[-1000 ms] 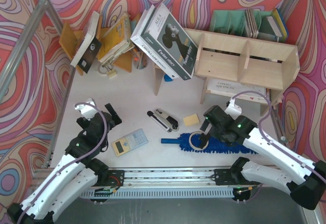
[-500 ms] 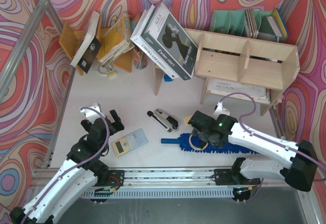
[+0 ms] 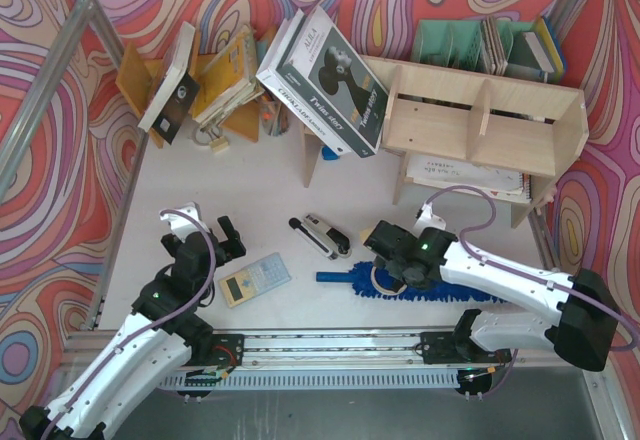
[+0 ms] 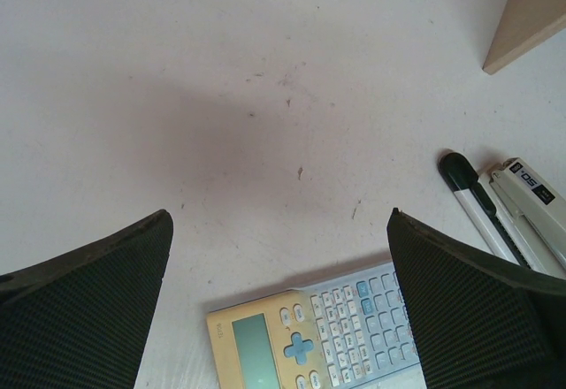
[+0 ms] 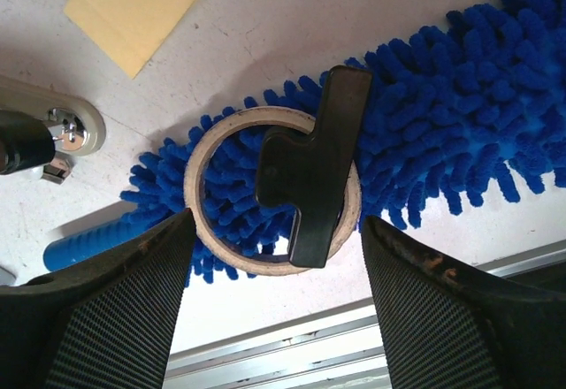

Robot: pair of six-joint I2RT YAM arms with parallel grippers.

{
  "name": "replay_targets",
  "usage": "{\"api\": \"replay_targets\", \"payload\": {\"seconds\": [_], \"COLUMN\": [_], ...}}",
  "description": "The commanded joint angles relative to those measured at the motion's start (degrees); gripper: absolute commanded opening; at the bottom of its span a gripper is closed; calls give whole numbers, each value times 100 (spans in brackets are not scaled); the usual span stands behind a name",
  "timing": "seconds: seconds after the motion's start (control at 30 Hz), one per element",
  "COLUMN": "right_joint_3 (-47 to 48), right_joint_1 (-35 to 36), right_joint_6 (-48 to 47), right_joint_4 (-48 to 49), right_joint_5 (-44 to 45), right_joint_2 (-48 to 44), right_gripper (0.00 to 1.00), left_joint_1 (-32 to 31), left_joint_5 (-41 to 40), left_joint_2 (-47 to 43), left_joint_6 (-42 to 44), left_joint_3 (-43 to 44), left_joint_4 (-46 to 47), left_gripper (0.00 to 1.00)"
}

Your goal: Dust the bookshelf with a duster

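Note:
The duster point(image 3: 440, 290) lies flat near the table's front edge, its dark blue handle point(image 3: 335, 278) pointing left. A tape ring point(image 5: 208, 150) with a black plastic piece point(image 5: 309, 168) rests on its fluffy head point(image 5: 442, 115). My right gripper point(image 3: 388, 268) hovers open just above the ring and the handle end, one finger on either side point(image 5: 274, 256). The pale plywood bookshelf point(image 3: 480, 120) stands at the back right. My left gripper point(image 3: 225, 235) is open and empty over the bare table, just behind a calculator point(image 4: 318, 331).
A stapler point(image 3: 320, 235) lies between the arms, and a yellow sticky pad point(image 5: 137, 4) just behind the duster. Large books point(image 3: 325, 75) lean on the shelf's left end. An orange-brown rack point(image 3: 215, 85) stands back left, a mint file holder point(image 3: 450, 45) back right. The metal rail point(image 3: 330, 345) borders the front.
My right gripper has moved left along the duster, from over its middle to over the tape ring by the handle end. My left gripper has shifted slightly forward and right.

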Motion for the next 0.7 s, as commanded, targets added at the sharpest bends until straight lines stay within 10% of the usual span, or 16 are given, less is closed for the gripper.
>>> {"api": "replay_targets", "payload": {"seconds": [0.0, 0.67], "right_joint_3": [-180, -720], "right_joint_1": [24, -380], "right_joint_6": [225, -73], "right_joint_4": [70, 750], "right_joint_5": [250, 241], "right_joint_2": [28, -161], "right_gripper": [69, 55], "left_joint_1": [-6, -10], "left_joint_5": [33, 196], "left_joint_2": [-57, 122], "left_joint_6": [75, 138], "left_joint_3": [-94, -87], "left_joint_4": [76, 202], "left_gripper": [98, 98]}}
